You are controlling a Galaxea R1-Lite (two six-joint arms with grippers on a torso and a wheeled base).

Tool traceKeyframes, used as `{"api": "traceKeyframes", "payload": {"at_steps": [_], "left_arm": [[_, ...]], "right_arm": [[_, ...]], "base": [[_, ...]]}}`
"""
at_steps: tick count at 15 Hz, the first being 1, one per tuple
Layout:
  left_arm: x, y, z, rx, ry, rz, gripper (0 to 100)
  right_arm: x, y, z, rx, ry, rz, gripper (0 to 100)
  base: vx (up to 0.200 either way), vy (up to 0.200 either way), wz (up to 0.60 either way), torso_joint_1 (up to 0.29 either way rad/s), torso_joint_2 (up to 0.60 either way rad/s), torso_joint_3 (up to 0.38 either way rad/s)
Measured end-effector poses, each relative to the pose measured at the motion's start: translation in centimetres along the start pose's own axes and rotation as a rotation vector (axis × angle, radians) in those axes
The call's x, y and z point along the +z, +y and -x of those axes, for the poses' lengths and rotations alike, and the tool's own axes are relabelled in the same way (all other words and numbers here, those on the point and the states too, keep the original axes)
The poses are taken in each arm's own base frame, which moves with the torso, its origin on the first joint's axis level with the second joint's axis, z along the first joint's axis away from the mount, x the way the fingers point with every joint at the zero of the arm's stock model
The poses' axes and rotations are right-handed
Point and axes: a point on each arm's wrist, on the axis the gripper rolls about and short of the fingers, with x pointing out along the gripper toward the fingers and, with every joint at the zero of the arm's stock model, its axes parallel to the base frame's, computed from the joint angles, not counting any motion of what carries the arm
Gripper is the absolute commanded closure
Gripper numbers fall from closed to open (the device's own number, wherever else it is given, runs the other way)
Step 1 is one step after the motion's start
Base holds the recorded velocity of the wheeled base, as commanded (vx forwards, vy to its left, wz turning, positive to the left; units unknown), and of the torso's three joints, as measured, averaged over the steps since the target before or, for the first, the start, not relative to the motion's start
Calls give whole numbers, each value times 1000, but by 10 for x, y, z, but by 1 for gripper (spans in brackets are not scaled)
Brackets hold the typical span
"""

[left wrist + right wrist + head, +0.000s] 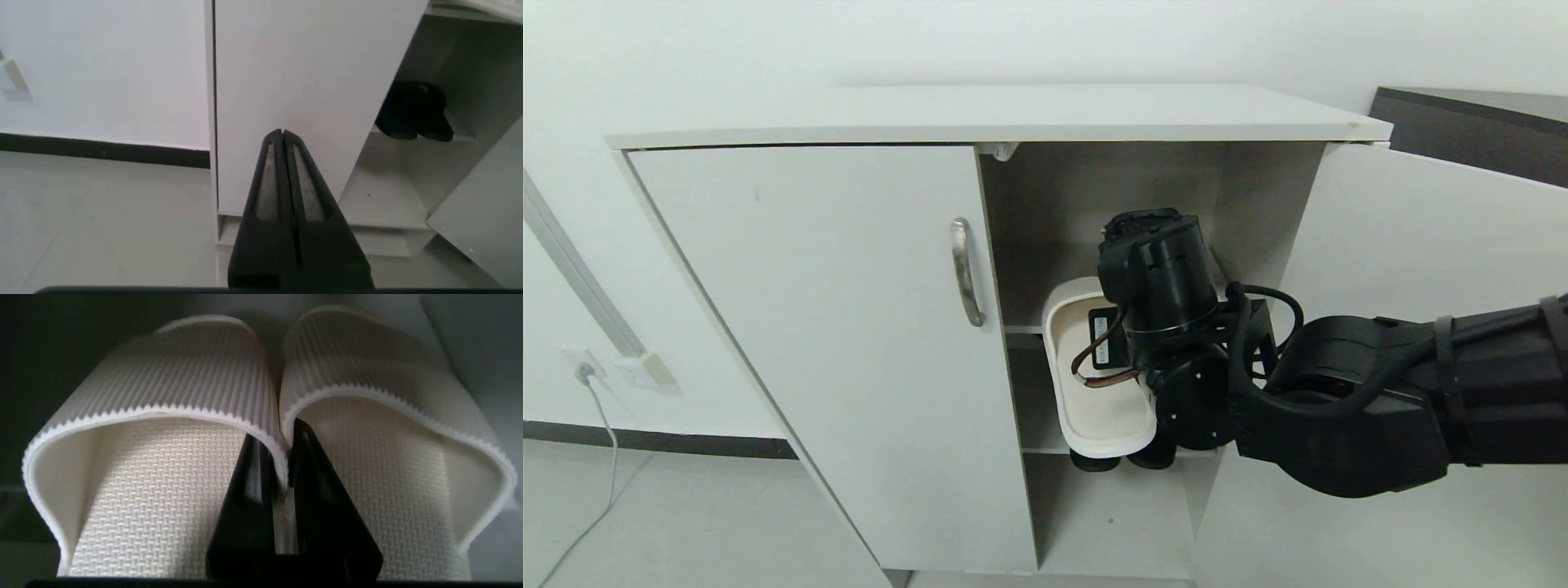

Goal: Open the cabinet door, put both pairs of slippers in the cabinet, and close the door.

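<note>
**Hidden and cropped parts**

Head view: right arm [1168, 278] covers most of the white slippers [1094, 408], so just one heel end shows. Black slippers [1094, 462] are only dark ends under the white sole, shape unclear. Open door [1421, 245] is cut by the right edge. Right wrist view: white slipper heels cropped.

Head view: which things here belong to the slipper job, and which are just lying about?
Job: cabinet; its open right door; white slippers pinched in the right gripper; black slippers on a shelf inside.
Lying about: wall socket; wall trunking; dark table.
</note>
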Motion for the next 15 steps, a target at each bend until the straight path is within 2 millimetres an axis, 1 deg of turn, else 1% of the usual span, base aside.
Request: {"api": "traceKeyframes", "payload": {"at_steps": [2,4,8,11,15], "left_arm": [[0,0,0,1,0,0,100],[0,0,0,1,0,0,100],[0,0,0,1,0,1,100],[0,0,0,1,-1,2,100],[0,0,0,1,0,2,100]], "right_arm": [[2,1,-3,-5,-5,-13,100],[5,7,-6,-14,-20,-33,100],[11,12,-25,-53,-47,-65,100],[14,9,-40,-81,-57,-81,100],[19,8,-50,-97,-45,-74,100]], "base": [[0,0,0,0,0,0],[0,0,0,0,0,0],[0,0,0,0,0,0],[0,0,0,0,0,0],[0,0,0,0,0,0]]}}
